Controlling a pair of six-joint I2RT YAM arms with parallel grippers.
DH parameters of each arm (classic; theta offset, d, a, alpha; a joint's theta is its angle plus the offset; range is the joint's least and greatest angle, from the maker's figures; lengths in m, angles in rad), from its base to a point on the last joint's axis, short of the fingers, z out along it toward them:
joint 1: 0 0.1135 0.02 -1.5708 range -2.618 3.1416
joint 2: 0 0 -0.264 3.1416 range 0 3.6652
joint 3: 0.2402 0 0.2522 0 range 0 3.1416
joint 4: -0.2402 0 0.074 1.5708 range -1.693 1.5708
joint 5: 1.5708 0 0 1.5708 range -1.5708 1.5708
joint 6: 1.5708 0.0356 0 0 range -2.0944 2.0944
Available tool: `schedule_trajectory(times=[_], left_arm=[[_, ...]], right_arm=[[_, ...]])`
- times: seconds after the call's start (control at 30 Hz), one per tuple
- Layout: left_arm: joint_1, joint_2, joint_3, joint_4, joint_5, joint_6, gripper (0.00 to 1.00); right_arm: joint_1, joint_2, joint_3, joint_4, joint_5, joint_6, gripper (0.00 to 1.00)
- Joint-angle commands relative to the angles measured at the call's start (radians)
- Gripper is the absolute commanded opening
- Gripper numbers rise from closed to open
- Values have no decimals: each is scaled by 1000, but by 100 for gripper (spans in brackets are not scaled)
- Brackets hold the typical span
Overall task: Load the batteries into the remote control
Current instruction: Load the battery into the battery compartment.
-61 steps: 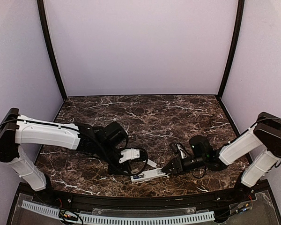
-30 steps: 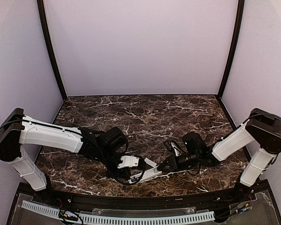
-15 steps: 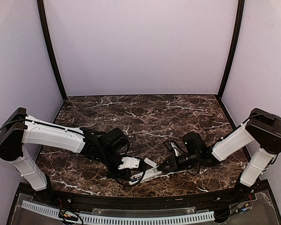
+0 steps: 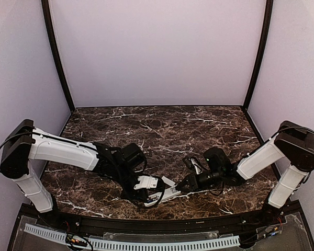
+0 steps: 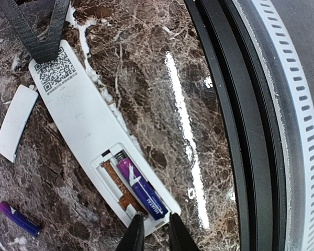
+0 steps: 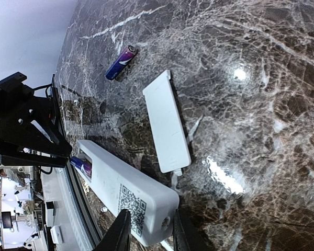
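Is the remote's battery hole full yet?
Half full. One battery sits in the remote, the slot beside it is bare; the other battery lies on the table.

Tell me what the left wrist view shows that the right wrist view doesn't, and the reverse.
Only the left wrist view: the inside of the battery recess from above, with an empty slot beside the seated battery.
Only the right wrist view: the pale wall, the left arm beyond the remote control, and the remote's end face between the right pincer's fingers.
Both: the remote with its code label, the cover plate lying apart from it, and the loose battery on the marble.
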Motion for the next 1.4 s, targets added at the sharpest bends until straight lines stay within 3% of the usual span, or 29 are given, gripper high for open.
schedule_trajectory(times=[0.0,0.97,1.27,1.37], left_arm=[[-6,13,24,-30,25,14,17],[-8,110,75,-15,54,-2,4],[-8,121,98,-36,43,-17,6],[-8,103,109,-34,20,-28,10]], right_arm=[[9,4,-3,27,-17,6,27],[8,13,-15,49,-24,15,25],[9,12,-17,50,-22,17,24],[9,4,-17,43,-19,16,25]])
